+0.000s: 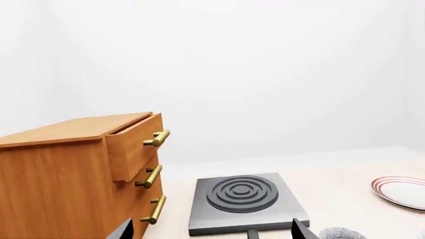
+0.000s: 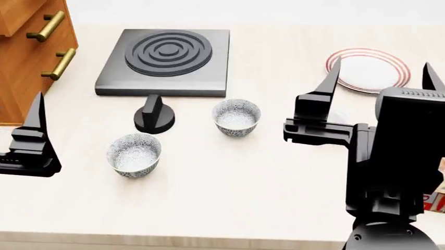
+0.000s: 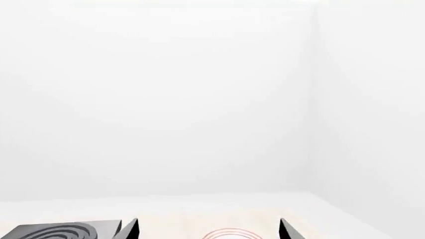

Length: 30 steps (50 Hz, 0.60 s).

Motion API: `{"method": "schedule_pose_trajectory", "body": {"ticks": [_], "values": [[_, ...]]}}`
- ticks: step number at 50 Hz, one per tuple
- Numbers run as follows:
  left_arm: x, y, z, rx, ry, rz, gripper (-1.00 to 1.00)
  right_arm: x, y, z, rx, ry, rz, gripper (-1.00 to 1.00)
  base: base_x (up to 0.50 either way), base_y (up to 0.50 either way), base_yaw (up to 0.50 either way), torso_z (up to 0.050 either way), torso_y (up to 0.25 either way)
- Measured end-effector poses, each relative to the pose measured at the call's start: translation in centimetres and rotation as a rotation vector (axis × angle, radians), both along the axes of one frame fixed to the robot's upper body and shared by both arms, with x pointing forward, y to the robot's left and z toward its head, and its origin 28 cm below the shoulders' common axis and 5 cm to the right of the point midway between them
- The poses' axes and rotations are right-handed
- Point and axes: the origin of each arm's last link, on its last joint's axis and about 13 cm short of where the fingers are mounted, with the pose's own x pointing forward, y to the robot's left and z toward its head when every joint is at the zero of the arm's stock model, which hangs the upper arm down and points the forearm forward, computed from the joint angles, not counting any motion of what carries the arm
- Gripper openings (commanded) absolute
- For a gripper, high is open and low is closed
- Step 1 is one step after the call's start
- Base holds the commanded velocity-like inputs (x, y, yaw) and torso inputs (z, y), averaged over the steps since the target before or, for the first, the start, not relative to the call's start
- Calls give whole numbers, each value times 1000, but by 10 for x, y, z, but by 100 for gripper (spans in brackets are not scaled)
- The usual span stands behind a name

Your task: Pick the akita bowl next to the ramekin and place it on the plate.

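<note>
A pale table [image 2: 230,192] carries two grey-speckled footed bowls, one stove plate, one knob, one plate and one ramekin, seen from above in the head view.

At the far left stands a wooden cabinet [image 2: 28,57] with brass handles; the left wrist view shows three handles and the top drawer pulled slightly out. Just below it the left hand [image 2: 31,140] hovers at the table's left edge. Only one dark pointed finger shows here, but the left wrist view shows two fingertips set wide apart, with nothing between them.

Next comes the first akita bowl [image 2: 134,154], upright, near the table's front, white inside with a dense grey speckle pattern on its wall. Behind it sits a black knob [image 2: 154,114], just in front of a dark grey square stove plate [image 2: 167,60] with raised concentric rings.

The second akita bowl [image 2: 236,117], same pattern, stands upright near the table's middle, to the right of the knob and apart from it.

To its right the right hand [image 2: 379,86] hangs above the table, its two fingers spread wide, empty. Between and behind those fingers lies the plate [image 2: 368,70], white with thin red rings around its rim, at the far right of the table. The black arm hides the table below it, so the ramekin can only partly be seen. A red-and-white object [image 2: 438,187] peeks out at the right edge.
</note>
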Motion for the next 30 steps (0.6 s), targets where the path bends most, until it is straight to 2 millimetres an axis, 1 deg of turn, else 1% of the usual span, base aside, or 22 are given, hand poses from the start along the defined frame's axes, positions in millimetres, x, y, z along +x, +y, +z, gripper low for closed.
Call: {"method": "schedule_pose_trajectory", "body": {"ticks": [12, 30], "values": [[-1, 0, 0, -9, -2, -1, 100, 0, 0, 0, 4, -1, 5, 100, -4, -50, 0, 0, 0], [-1, 0, 1, -15, -4, -7, 100, 0, 0, -1, 3, -2, 6, 100, -58, -248, 0, 0, 0]]}}
